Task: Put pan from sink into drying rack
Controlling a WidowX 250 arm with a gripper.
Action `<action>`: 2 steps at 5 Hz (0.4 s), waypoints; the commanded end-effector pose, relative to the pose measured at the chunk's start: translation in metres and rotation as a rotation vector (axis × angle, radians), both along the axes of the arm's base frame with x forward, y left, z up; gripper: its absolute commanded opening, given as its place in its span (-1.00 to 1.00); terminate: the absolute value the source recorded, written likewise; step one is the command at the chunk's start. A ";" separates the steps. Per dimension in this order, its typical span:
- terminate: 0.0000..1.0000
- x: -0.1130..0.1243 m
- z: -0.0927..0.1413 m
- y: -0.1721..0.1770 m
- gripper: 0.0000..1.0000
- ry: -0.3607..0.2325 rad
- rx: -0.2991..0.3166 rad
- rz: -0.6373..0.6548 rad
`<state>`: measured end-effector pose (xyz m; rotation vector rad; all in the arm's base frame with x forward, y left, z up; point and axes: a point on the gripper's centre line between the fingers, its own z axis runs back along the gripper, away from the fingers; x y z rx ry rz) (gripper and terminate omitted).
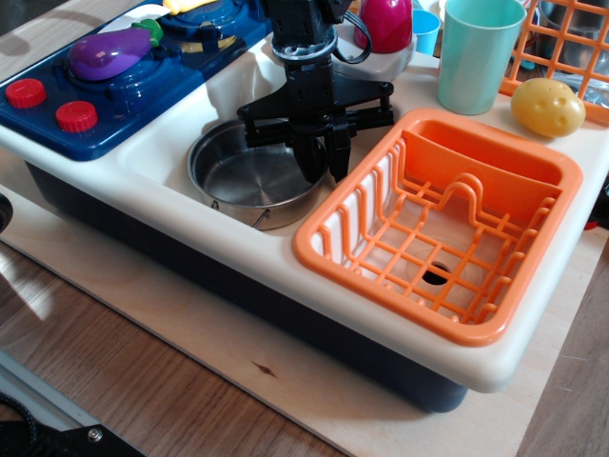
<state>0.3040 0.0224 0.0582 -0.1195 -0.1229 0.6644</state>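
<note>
Pan (pixel 243 176): shiny round steel, in cream plastic sink (pixel 166 143).
Tool (pixel 324 160): black, narrowed onto pan's right rim.
Drying rack (pixel 440 224): orange plastic grid, frame right.

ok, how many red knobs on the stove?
2. Both sit on the near-left corner of the blue stove: one knob at the far left edge, the other knob just right of it. Nothing seems to hide more.
</note>
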 end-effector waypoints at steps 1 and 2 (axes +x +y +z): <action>-1.00 0.002 0.039 0.002 -1.00 -0.018 0.064 -0.005; -1.00 0.001 0.076 -0.005 -1.00 0.011 0.095 0.002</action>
